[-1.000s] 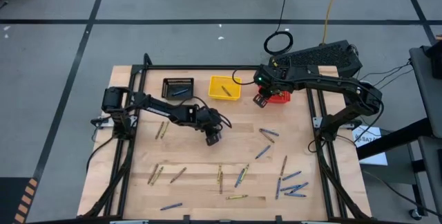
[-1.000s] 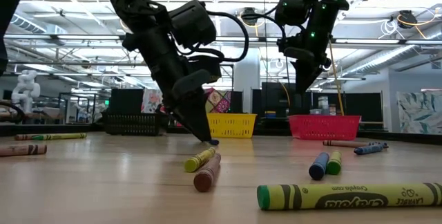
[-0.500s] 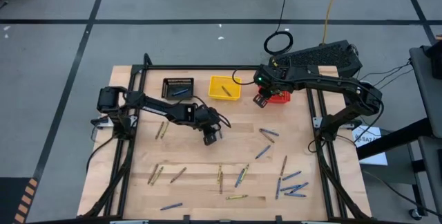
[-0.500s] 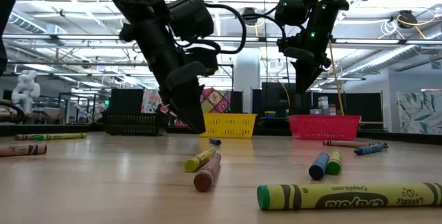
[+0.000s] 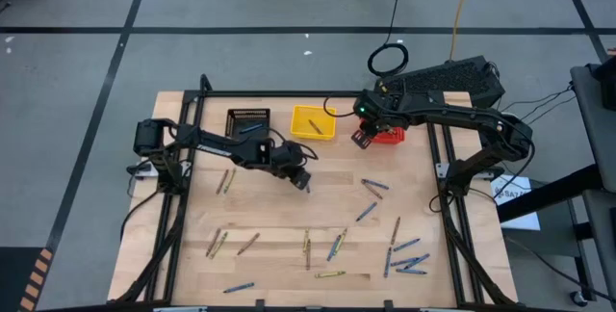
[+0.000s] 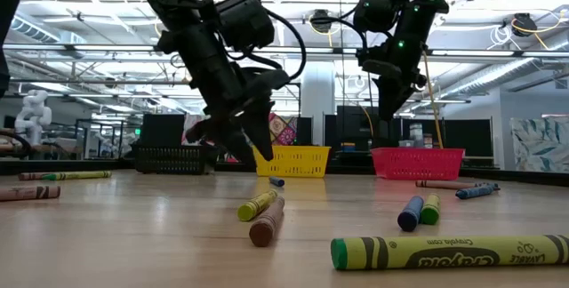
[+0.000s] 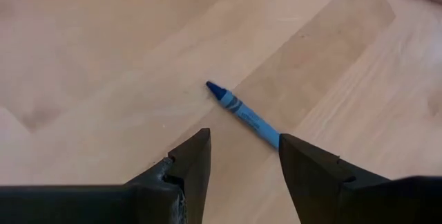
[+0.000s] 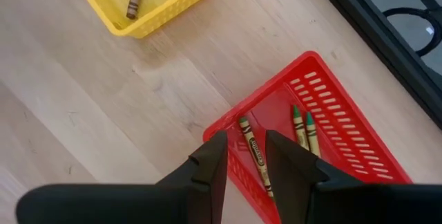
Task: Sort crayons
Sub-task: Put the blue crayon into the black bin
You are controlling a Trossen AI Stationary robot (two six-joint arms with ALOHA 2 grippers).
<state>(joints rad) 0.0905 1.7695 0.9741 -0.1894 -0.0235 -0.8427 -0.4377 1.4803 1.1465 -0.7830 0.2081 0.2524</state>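
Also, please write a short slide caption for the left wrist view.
Open left gripper poised over a blue crayon lying on the wooden table.

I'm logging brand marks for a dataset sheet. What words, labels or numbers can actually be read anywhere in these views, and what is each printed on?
"Crayola": on the wrapper of the big yellow-green crayon lying nearest the low camera.
Small print beside that logo: too blurred to read.
Wrapper of the blue crayon ahead of the left claw: dark bands, no readable text.
Wrappers of the crayons in the red basket: too small to read.
White label beside the table: unreadable.
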